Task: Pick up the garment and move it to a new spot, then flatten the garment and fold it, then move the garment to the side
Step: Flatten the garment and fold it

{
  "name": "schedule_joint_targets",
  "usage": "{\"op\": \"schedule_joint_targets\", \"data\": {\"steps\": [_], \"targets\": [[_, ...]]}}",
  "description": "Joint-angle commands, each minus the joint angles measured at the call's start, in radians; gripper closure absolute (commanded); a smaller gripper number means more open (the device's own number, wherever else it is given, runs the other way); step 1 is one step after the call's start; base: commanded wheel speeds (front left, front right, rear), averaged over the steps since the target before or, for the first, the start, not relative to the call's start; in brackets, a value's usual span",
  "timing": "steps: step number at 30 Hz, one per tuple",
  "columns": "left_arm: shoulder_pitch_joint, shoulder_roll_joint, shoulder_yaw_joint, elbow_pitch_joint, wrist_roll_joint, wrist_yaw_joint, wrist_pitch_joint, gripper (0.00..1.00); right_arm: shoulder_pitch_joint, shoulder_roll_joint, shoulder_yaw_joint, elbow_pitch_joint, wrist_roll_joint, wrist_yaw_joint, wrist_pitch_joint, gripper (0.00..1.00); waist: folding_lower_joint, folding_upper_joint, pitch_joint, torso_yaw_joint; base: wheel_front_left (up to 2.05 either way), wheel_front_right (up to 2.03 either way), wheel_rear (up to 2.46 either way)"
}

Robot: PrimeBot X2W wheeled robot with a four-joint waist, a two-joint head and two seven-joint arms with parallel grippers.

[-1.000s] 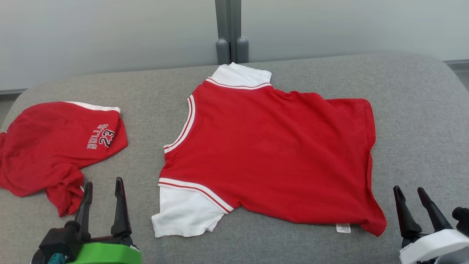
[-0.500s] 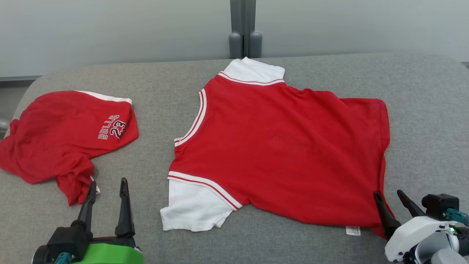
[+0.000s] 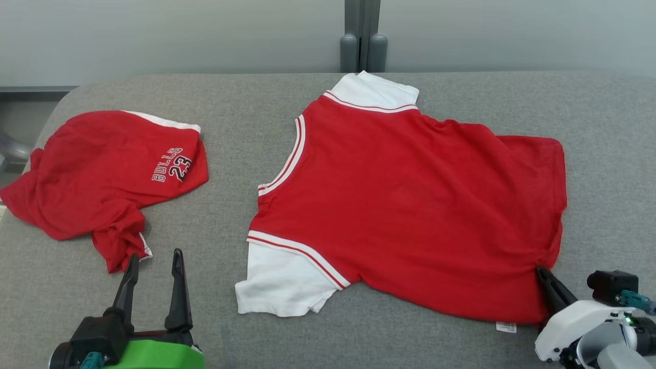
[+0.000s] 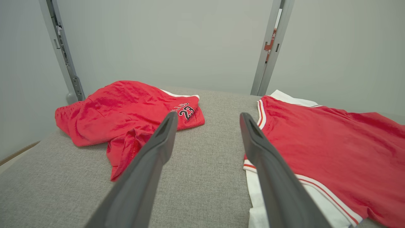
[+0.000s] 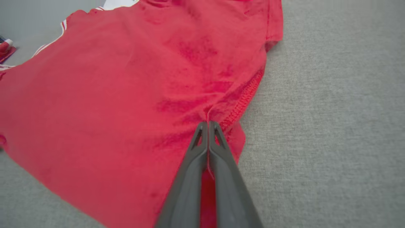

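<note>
A grey cloth-covered bench (image 3: 230,102) with rounded corners runs across the head view. Behind it stands a pale grey-green wall (image 3: 154,36), split by one grey post (image 3: 363,31) that ends in two rounded feet at the bench's far edge. The left wrist view shows a second metal upright (image 4: 63,53) past the bench's left end. Two red garments lie on the bench, well apart. One is a shirt (image 3: 410,205), spread nearly flat at the centre and right with its neck to the left. Its two white sleeves, one far (image 3: 379,89) and one near (image 3: 277,287), are each edged with red and white stripes, and one small white label (image 3: 506,327) sticks out under the near hem. The other is a rumpled pair of shorts (image 3: 102,169) at the left end, printed "BULLS 23". There are two claws. The left claw (image 3: 156,254) hangs at the near left just beside the shorts' nearest fold, its fingers spread wide with nothing between them. The right claw (image 5: 208,124) is clenched on the shirt's near right hem, its two fingers pressed together with a pucker of red cloth gathered at their tips beside the stitched edge.
</note>
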Motion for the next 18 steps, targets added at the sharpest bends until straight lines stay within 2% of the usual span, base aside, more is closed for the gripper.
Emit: {"op": "schedule_joint_targets", "data": {"steps": [1, 10, 18], "targets": [[-0.007, 0.001, -0.002, 0.004, -0.003, 0.006, 0.000, 0.00, -0.019, -0.007, 0.003, -0.005, 0.008, -0.001, -0.012, 1.00, 0.0001, 0.0000, 0.000, -0.001, 0.00, 0.00, 0.00], [-0.032, 0.001, -0.035, 0.013, -0.002, 0.006, 0.000, 0.00, -0.192, -0.041, 0.020, 0.004, 0.037, -0.001, -0.021, 1.00, 0.0001, 0.0000, 0.022, 0.010, 0.00, 0.00, 0.00], [-0.074, 0.001, -0.080, 0.036, -0.014, 0.010, 0.000, 0.00, -0.396, -0.061, 0.030, 0.182, 0.058, -0.001, -0.016, 1.00, 0.0001, 0.0000, 0.075, 0.041, 0.00, 0.00, 0.00]]}}
